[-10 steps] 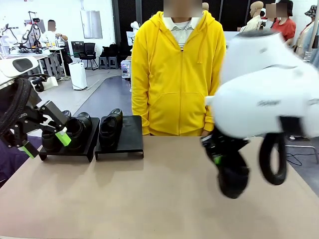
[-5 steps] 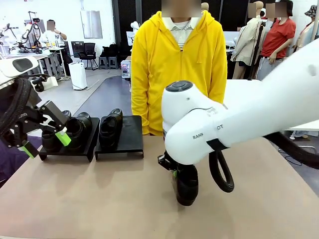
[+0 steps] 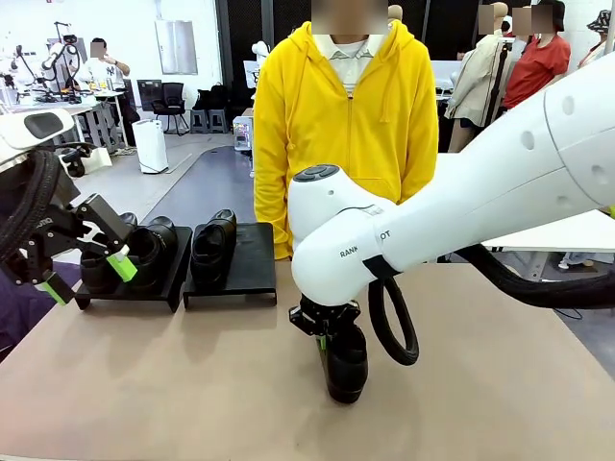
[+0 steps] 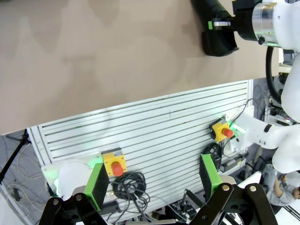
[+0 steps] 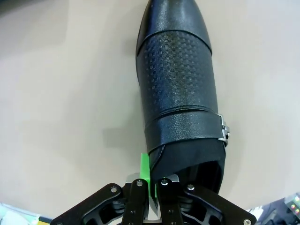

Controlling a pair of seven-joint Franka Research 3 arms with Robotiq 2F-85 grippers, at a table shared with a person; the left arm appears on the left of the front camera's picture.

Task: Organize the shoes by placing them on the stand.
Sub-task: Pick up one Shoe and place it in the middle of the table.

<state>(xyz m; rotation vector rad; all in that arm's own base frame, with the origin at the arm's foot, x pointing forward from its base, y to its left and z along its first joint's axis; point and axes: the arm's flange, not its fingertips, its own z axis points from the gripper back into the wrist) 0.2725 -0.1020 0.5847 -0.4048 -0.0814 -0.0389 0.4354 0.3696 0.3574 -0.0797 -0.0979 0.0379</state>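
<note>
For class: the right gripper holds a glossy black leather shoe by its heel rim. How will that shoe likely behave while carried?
The glossy black leather shoe probably keeps its shape: it is held about level by the right gripper without sagging. Its thick sole suggests some weight, so it may swing. The shiny leather could slip, since only the thin rim is pinched.

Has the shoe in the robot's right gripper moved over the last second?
Yes. The shoe has travelled left across the table, toward the stand.
</note>
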